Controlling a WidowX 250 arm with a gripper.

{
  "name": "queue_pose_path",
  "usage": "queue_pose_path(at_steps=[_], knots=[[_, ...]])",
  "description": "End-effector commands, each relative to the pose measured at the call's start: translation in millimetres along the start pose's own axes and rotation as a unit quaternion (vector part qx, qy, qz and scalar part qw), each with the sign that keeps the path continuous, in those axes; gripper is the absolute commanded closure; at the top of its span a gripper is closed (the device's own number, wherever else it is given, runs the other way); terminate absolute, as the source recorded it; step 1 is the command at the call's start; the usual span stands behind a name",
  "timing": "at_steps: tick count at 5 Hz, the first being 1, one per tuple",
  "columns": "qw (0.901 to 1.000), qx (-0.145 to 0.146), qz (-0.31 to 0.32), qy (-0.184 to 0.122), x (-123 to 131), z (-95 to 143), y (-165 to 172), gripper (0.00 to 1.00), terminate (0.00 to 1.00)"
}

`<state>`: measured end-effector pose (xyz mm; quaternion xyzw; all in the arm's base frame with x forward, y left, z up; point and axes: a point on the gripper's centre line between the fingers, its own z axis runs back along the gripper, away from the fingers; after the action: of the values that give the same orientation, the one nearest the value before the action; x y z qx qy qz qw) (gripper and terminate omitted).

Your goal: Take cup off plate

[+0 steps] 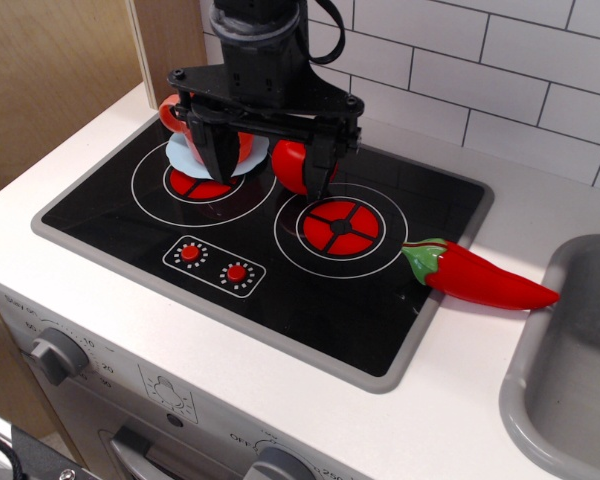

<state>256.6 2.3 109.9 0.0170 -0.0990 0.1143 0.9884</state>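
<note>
The red-orange cup [173, 113] sits on the pale blue plate [184, 156] at the back of the left burner. Most of the cup is hidden behind my gripper's body and left finger. My gripper [268, 172] hangs over the stove top with its jaws spread wide and nothing between them. Its left finger [216, 160] stands in front of the cup and plate. Its right finger [320, 165] stands in front of a round red tomato [288, 165]. I cannot tell whether the fingers touch the cup.
The right burner [340, 228] lies below the gripper. A red chili pepper [480, 280] lies at the stove's right edge. A grey sink [570, 350] is at the far right. The tiled wall is behind and a wooden panel [50, 80] at left.
</note>
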Motion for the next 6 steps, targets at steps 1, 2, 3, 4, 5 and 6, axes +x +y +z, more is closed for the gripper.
queue_pose_path(at_steps=[1,2,3,4,5,6], knots=[[1.0000,0.000,0.000,0.000,0,0,0,0.00,0.00],[0.9995,-0.020,-0.006,-0.023,4,-1,28,0.00,0.00],[0.9986,-0.038,-0.038,-0.001,11,4,61,0.00,0.00],[0.9902,-0.051,-0.130,-0.008,27,14,91,0.00,0.00],[0.9667,-0.025,-0.255,-0.004,45,8,116,0.00,0.00],[0.9423,-0.053,-0.330,0.006,58,-5,135,0.00,0.00]])
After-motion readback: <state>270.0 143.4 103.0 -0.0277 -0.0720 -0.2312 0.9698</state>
